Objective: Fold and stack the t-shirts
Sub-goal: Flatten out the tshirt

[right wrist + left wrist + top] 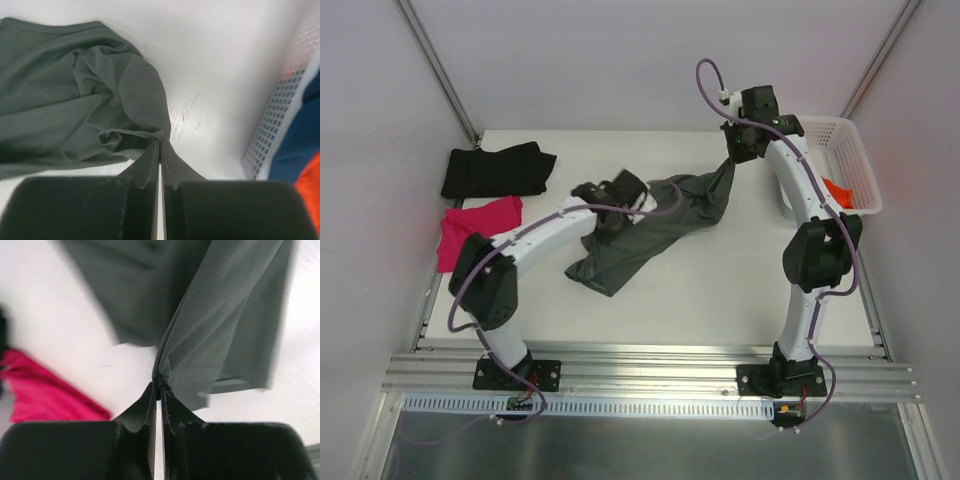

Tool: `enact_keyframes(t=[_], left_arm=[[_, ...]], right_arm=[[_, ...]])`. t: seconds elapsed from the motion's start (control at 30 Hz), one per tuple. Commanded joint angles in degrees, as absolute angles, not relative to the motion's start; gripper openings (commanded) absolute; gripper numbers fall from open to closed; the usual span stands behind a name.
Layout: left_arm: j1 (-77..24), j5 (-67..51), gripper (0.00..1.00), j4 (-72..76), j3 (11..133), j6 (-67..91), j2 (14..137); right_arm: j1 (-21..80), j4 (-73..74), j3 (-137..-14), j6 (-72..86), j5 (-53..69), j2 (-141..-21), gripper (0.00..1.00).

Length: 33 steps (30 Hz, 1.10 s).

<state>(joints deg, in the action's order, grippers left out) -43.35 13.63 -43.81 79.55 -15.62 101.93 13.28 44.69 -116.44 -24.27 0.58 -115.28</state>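
A dark grey t-shirt [650, 235] hangs stretched between my two grippers above the middle of the table. My left gripper [632, 200] is shut on a bunched fold of it [161, 371]. My right gripper [735, 150] is shut on another pinch of the same shirt [159, 134]. A folded black t-shirt [497, 170] lies at the far left. A magenta t-shirt [472, 230] lies in front of it and shows in the left wrist view [45, 392]. An orange t-shirt [837, 190] and a blue one [300, 135] lie in the basket.
A white plastic lattice basket [855, 165] stands at the table's far right, close beside my right arm; its wall shows in the right wrist view [280, 120]. Grey walls close the table in at the back and sides.
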Motion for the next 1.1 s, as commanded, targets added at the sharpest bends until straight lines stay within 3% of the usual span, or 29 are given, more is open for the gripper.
enact_keyframes(t=[0.0, 0.4, 0.57, 0.77, 1.07], left_arm=[[-37.11, 18.37, 0.0, -44.56, 84.63, -22.31, 90.54], [-32.26, 23.82, 0.0, -44.39, 97.29, -32.17, 80.34], [-29.89, 24.87, 0.0, -37.55, 92.65, -36.29, 73.06], [-25.06, 25.05, 0.0, -17.77, 81.57, -44.47, 62.86], [-24.26, 23.81, 0.0, -13.71, 84.2, -47.46, 56.87]], right_arm=[[12.39, 42.98, -121.02, -25.22, -1.93, -107.24, 0.01], [12.04, 42.01, -119.0, -24.87, -7.2, -94.23, 0.01], [9.5, 41.14, -116.99, -21.89, -8.52, -88.08, 0.01], [2.05, 42.1, -119.0, -19.35, -7.22, -83.59, 0.01], [-4.13, 40.61, -111.1, -12.31, 6.75, -72.52, 0.01]])
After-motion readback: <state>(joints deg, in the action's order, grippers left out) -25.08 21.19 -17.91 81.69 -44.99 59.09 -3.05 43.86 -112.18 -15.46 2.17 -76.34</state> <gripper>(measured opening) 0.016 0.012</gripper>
